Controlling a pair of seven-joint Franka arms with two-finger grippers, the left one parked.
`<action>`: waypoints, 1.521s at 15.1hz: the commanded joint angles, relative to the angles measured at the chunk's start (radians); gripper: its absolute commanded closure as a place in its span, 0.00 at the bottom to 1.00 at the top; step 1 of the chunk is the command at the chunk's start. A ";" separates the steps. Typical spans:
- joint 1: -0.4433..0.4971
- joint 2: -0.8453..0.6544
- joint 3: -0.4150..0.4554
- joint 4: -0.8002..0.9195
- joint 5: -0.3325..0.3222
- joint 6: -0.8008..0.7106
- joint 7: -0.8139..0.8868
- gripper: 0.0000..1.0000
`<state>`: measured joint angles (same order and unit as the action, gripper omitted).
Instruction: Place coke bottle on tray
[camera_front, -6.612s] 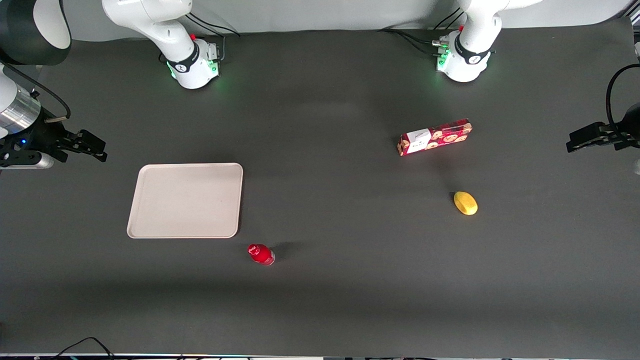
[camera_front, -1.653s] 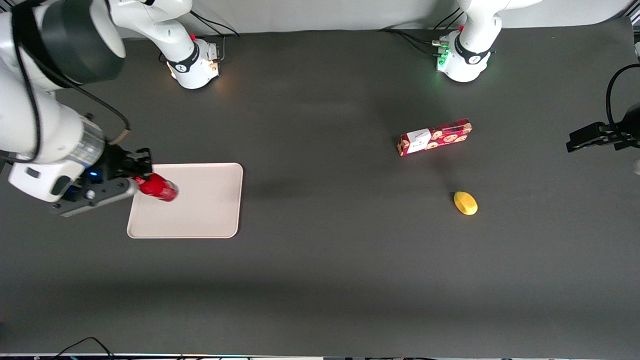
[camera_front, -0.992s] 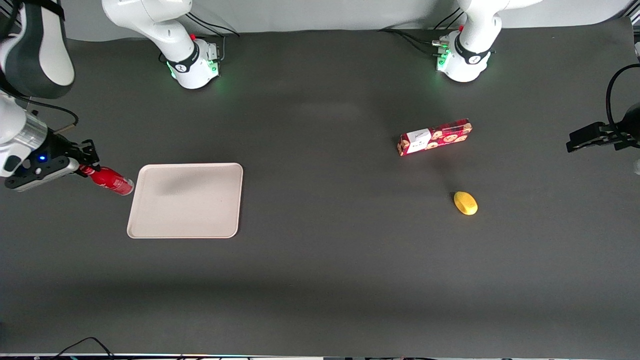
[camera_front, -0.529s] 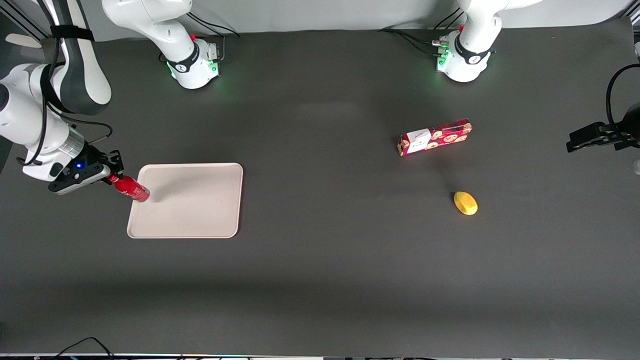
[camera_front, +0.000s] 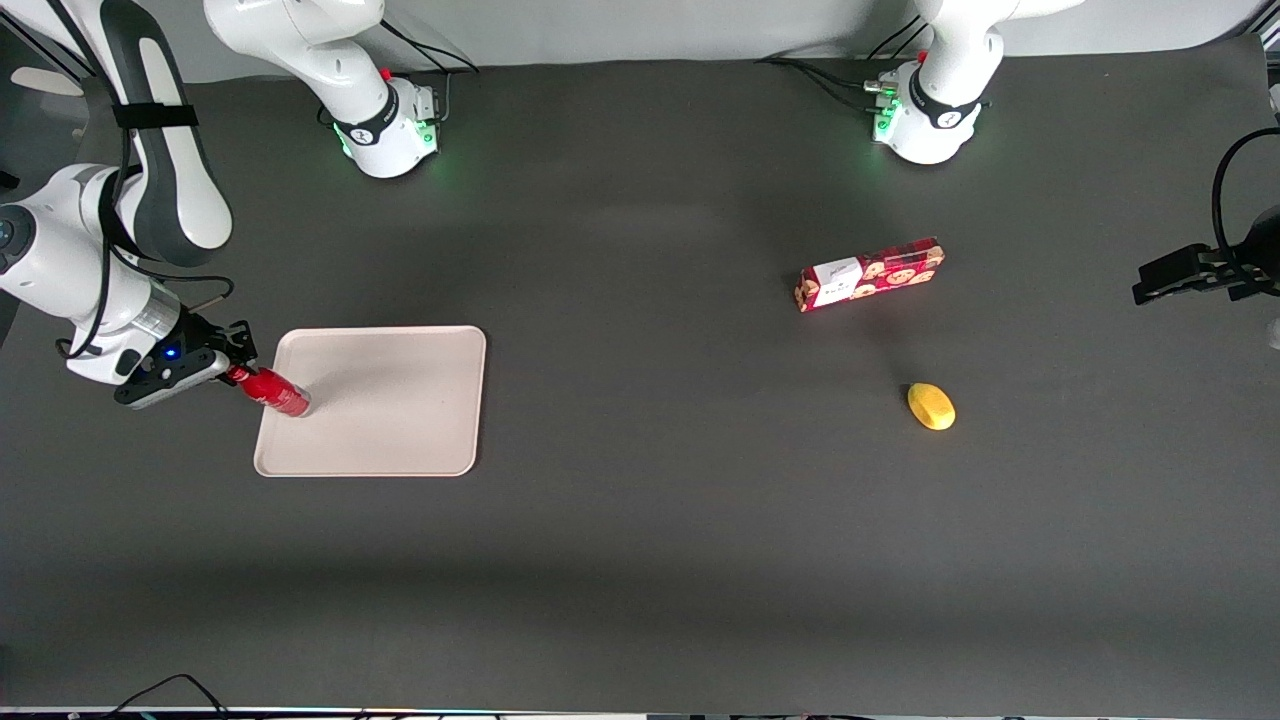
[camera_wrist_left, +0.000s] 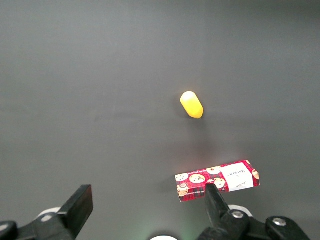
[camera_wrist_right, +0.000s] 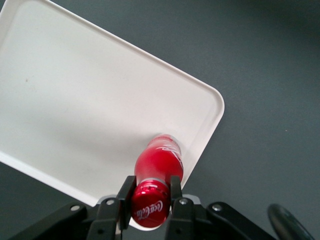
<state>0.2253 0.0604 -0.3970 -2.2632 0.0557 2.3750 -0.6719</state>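
Note:
The small red coke bottle (camera_front: 275, 392) hangs about upright in my right gripper (camera_front: 233, 373), which is shut on its red cap (camera_wrist_right: 148, 209). Its base sits over the edge of the cream tray (camera_front: 400, 420) that lies toward the working arm's end of the table. In the right wrist view the coke bottle (camera_wrist_right: 159, 161) points down at the tray (camera_wrist_right: 75, 110) close to its rounded rim, and both black fingers (camera_wrist_right: 124, 198) press against the cap. Whether the base touches the tray I cannot tell.
A long red patterned snack box (camera_front: 869, 273) and a yellow lemon-like object (camera_front: 931, 406) lie toward the parked arm's end of the table; the left wrist view shows the box (camera_wrist_left: 217, 180) and the yellow object (camera_wrist_left: 191, 104) too. Dark mat covers the table.
The gripper carried the bottle from the mat over the tray, swung out past the tray's edge, then came back and lowered; now the bottle's base is just inside the rim.

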 joint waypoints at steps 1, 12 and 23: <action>0.006 0.021 -0.006 0.014 0.045 0.027 -0.035 1.00; 0.020 0.019 0.000 0.224 0.058 -0.181 0.194 0.00; 0.062 0.048 0.096 0.625 -0.012 -0.562 0.667 0.00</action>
<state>0.2801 0.0712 -0.2998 -1.7267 0.0879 1.8792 -0.0415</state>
